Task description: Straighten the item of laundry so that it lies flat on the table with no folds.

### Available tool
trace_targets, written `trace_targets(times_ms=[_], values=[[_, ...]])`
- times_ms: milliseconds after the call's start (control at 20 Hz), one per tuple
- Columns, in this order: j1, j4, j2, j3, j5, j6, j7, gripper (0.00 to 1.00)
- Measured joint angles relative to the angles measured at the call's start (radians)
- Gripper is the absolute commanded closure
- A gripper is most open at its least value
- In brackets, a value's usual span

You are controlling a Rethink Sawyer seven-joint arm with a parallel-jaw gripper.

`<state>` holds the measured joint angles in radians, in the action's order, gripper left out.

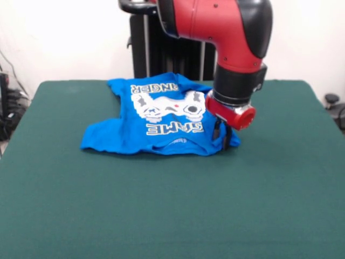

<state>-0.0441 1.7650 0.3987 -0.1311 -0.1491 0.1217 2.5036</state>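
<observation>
Hand (pixel 223 133) pinches the rumpled blue T-shirt's (pixel 156 121) edge on the green table (pixel 172 205).

T-shirt (pixel 161 116) sleeve behind the tool (pixel 223 135); lettering partly folded under.

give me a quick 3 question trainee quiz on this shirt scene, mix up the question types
1. True or false: the blue T-shirt lies fully flat on the table, with no folds.
2. Multiple choice: where is the tool? A) raised high above the bare table B) down at one edge of the shirt C) out of view
3. Fill in: the white print on the shirt shows a game ____.

Key:
1. False. The cloth is rumpled and one end is bunched up.
2. B. It sits low at the shirt's edge, at the right of the front view; whether it grips the cloth cannot be seen.
3. Controller.
</observation>
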Motion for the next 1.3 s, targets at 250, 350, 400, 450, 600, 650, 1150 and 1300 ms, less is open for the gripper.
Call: trace_targets(times_ms=[250, 350, 400, 450, 600, 650, 1150, 1300], values=[[-0.007, -0.007, -0.003, -0.001, 0.001, -0.014, 0.0, 0.0], [-0.008, -0.007, -0.003, -0.001, 0.001, -0.014, 0.0, 0.0], [-0.008, -0.007, -0.003, -0.001, 0.001, -0.014, 0.0, 0.0], [-0.008, -0.007, -0.003, -0.001, 0.001, -0.014, 0.0, 0.0], [-0.01, -0.007, -0.003, -0.003, 0.001, -0.015, 0.0, 0.0], [-0.01, -0.007, -0.003, -0.003, 0.001, -0.015, 0.0, 0.0], [-0.012, -0.005, -0.002, -0.004, 0.0, -0.015, 0.0, 0.0], [-0.012, -0.001, 0.0, -0.004, 0.0, -0.017, 0.0, 0.0]])
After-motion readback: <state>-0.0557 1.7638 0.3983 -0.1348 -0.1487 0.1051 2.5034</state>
